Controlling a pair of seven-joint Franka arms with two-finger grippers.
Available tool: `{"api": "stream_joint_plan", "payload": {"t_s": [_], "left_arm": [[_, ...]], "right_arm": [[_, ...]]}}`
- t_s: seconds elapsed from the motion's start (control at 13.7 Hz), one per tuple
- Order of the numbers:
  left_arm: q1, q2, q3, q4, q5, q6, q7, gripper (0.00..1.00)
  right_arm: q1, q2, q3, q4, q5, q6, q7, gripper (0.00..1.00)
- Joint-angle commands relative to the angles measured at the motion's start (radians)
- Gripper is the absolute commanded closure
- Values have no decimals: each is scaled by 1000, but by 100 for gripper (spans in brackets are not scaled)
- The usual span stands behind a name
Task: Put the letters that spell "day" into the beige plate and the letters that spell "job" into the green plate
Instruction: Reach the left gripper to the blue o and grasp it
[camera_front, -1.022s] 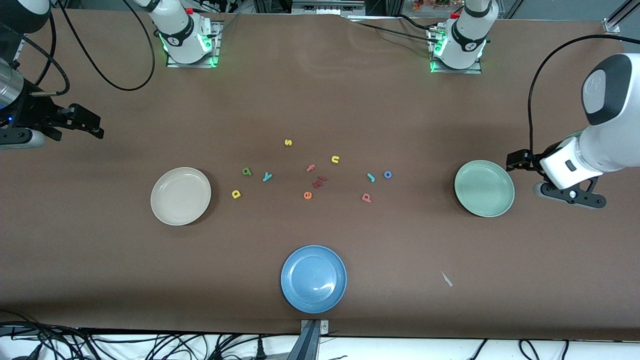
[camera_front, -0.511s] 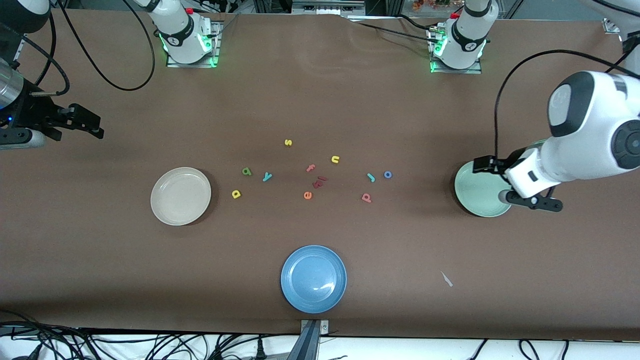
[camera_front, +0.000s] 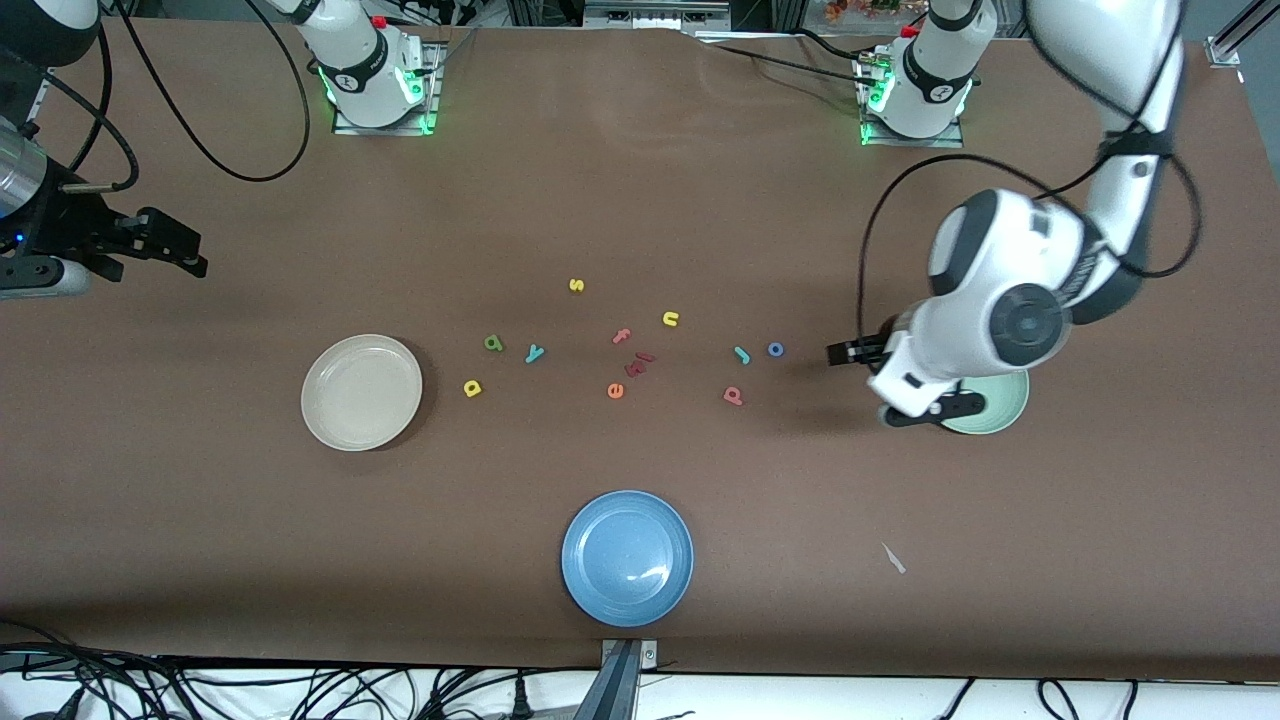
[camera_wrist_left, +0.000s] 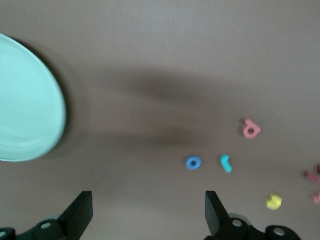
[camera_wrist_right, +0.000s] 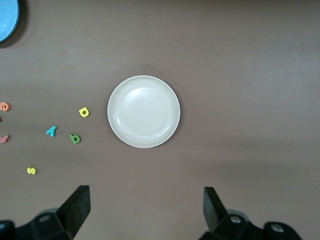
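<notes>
Nothing sorted yet — d, a, y (camera_front: 534, 352) lie beside the empty beige plate (camera_front: 361, 392); j, o, b (camera_front: 742, 354) sit nearer the green plate (camera_front: 1000, 412). Left gripper (camera_front: 845, 352) spread wide, empty, between them. Right gripper (camera_front: 185, 250) waits, fingers apart.

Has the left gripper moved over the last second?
Yes. The left gripper, open, has swung from the table's end across the green plate toward the blue o.
</notes>
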Motion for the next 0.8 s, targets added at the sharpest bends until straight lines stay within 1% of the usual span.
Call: {"api": "stream_joint_plan", "payload": {"t_s": [0.0, 0.07, 0.15, 0.22, 0.44, 0.58, 0.73], "left_arm": [[-66, -9, 12, -180, -23, 227, -132, 1], [-78, -6, 12, -232, -23, 302, -160, 2], [-85, -1, 12, -274, -23, 372, -188, 4], [-101, 13, 12, -295, -23, 416, -208, 7], [-117, 62, 11, -296, -25, 481, -266, 19], [-118, 88, -12, -296, -27, 530, -321, 19], [-123, 99, -17, -296, -27, 546, -347, 19]], "right_arm": [[-1, -1, -1, 6, 5, -6, -3, 0], [-1, -1, -1, 6, 5, -6, -3, 0], [-1, -1, -1, 6, 6, -6, -3, 0], [-1, -1, -1, 6, 5, -6, -3, 0], [-1, -1, -1, 6, 6, -6, -3, 0], [-3, -1, -1, 6, 6, -6, -3, 0], [-1, -1, -1, 6, 6, -6, -3, 0]]}}
